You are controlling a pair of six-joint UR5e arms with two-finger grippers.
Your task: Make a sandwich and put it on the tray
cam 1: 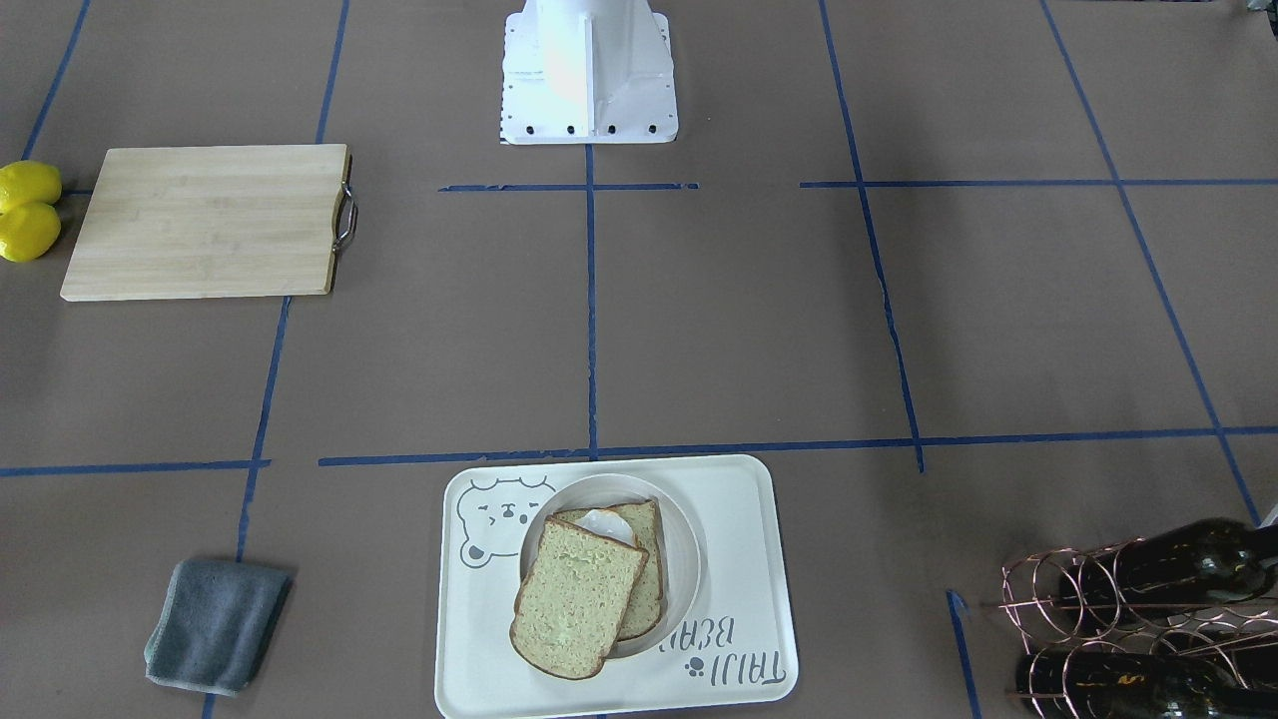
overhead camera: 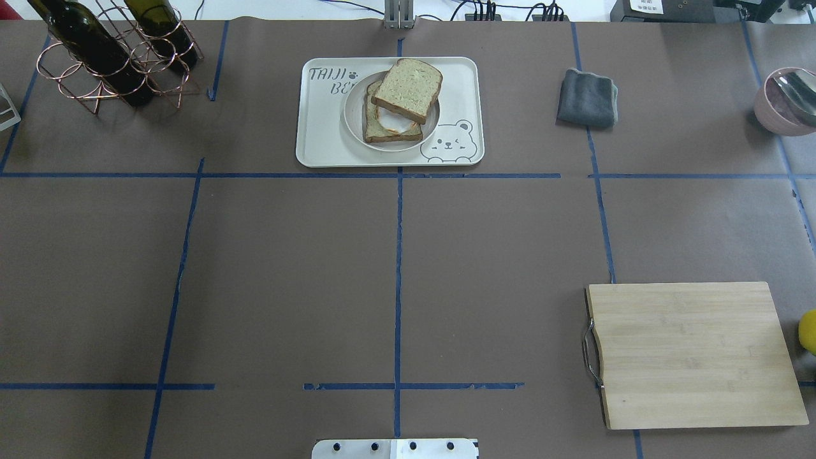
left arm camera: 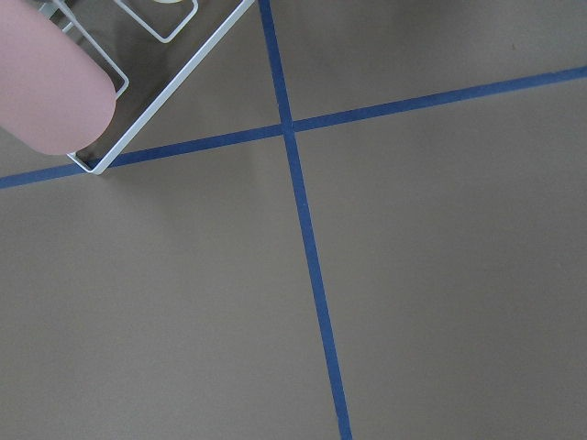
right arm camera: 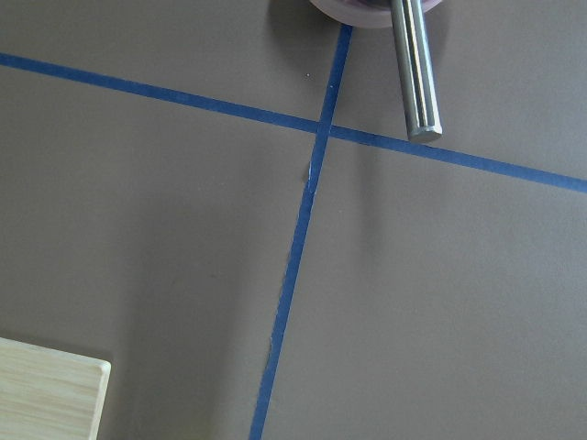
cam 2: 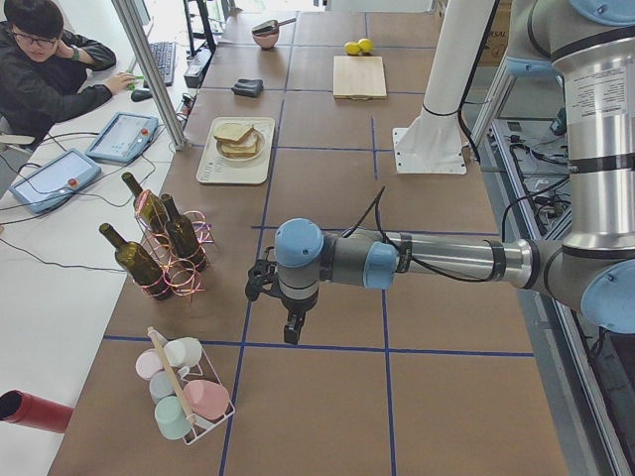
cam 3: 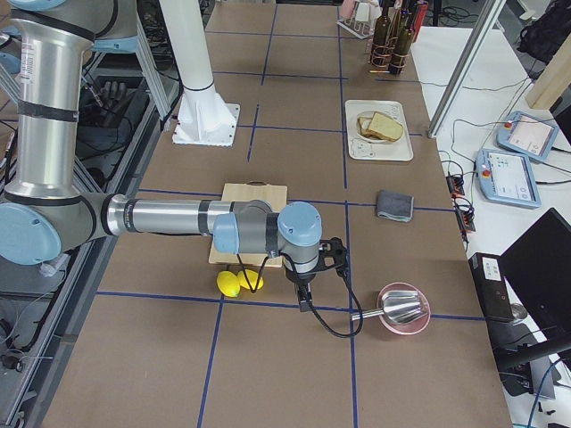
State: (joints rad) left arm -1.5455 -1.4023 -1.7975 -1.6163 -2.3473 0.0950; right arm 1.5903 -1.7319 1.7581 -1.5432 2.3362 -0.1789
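One sandwich (overhead camera: 408,86), two slices around one egg, lies on one plate (overhead camera: 352,118) on the tray (overhead camera: 319,140). On the tabletop (overhead camera: 287,268): one cloth (overhead camera: 586,97), one cutting board (overhead camera: 688,350), two lemons (cam 1: 28,210). Left gripper (cam 2: 294,332) and right gripper (cam 3: 306,299) hang well apart; spread or pressed together, cannot tell

My tray (overhead camera: 319,141) is cream, printed with a grey bear face and grey "TAIJI BEAR" lettering. On it, the sandwich (overhead camera: 408,86) shows brown crusts, greenish-tan crumb and white egg, over a white plate (overhead camera: 352,115). Beside the tray lies a dark grey cloth (overhead camera: 586,97). Well away from the tray are a pale wooden board (overhead camera: 695,354), yellow lemons (cam 1: 28,210) and dark green bottles (overhead camera: 89,48) in a copper wire rack (cam 1: 1033,584). Blue tape lines (overhead camera: 398,255) cross my brown table (overhead camera: 287,268).
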